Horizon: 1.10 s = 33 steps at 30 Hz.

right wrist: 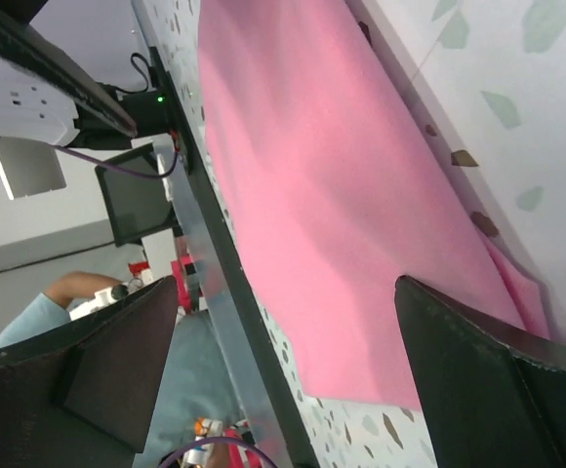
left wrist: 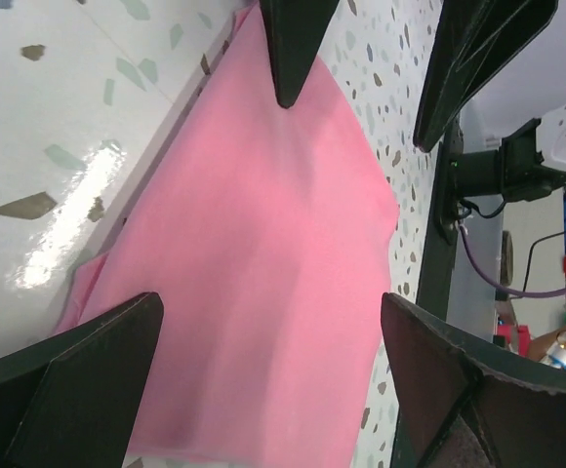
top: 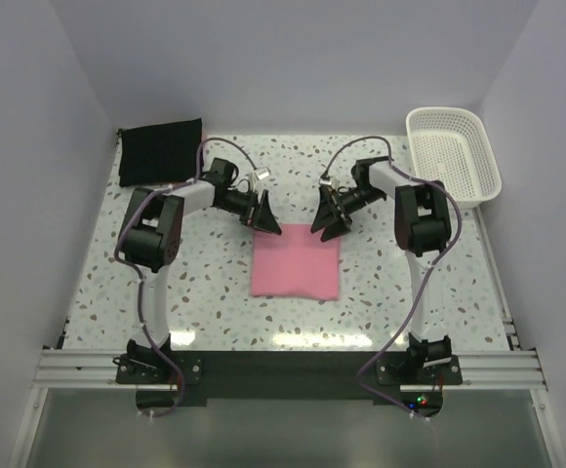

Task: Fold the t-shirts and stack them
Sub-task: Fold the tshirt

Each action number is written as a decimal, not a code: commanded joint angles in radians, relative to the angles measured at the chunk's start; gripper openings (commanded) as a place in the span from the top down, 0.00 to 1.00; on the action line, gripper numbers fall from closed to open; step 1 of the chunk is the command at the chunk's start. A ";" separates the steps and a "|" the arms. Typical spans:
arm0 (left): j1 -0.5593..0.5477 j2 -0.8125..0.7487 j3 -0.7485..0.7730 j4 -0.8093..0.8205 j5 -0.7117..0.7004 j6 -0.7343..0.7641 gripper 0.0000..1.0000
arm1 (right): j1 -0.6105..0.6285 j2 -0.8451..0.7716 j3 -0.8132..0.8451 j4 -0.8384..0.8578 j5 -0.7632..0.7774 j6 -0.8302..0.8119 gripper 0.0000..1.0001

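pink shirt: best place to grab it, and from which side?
I'd take the pink shirt by its two far corners, one per gripper, coming down at the far edge. It lies flat as a folded rectangle, so only edges give a pinch, and the open left gripper and right gripper hang near those corners.

Plain pale walls (top: 303, 58) closed in the white speckled table (top: 371, 273) on three sides, an aluminium rail (top: 78, 366) ran along its near edge, and light glared off its glossy top.
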State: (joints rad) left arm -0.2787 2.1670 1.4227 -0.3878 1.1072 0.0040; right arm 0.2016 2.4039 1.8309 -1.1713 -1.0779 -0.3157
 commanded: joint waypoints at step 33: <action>0.406 -0.753 -0.295 -0.020 -0.411 -0.174 0.00 | 0.454 -0.614 -0.235 0.352 0.794 -0.065 0.01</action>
State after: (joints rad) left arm 0.0536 1.3998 1.1843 -0.3847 0.6216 -0.0475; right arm 0.5972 1.8145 1.6337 -0.8711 -0.4477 -0.3351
